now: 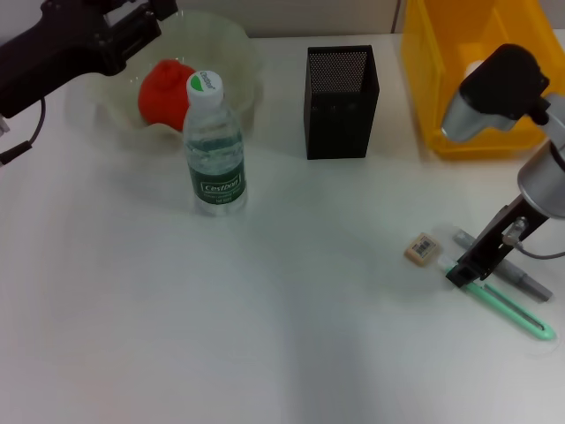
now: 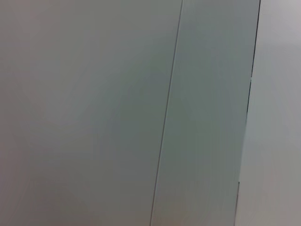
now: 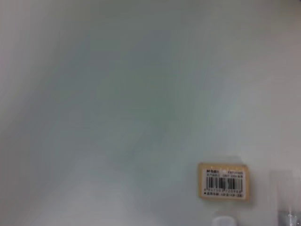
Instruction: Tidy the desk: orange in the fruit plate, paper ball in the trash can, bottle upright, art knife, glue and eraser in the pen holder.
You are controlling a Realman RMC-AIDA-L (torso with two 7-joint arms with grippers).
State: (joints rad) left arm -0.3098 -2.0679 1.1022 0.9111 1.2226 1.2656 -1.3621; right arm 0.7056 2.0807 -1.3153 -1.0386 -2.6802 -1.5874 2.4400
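The orange lies in the translucent fruit plate at the back left. Just beyond the plate hovers my left gripper, half open and probably holding something. The bottle stands upright in front of the plate. At the back centre stands the black mesh pen holder. My right gripper reaches down onto the far end of the green art knife. The grey glue lies beside the knife, and the eraser lies just left of both. A white paper ball shows in the yellow trash can.
The trash can stands close behind my right arm at the back right. The white desk stretches wide in front of the bottle and the pen holder. In the left wrist view I see only a plain grey surface.
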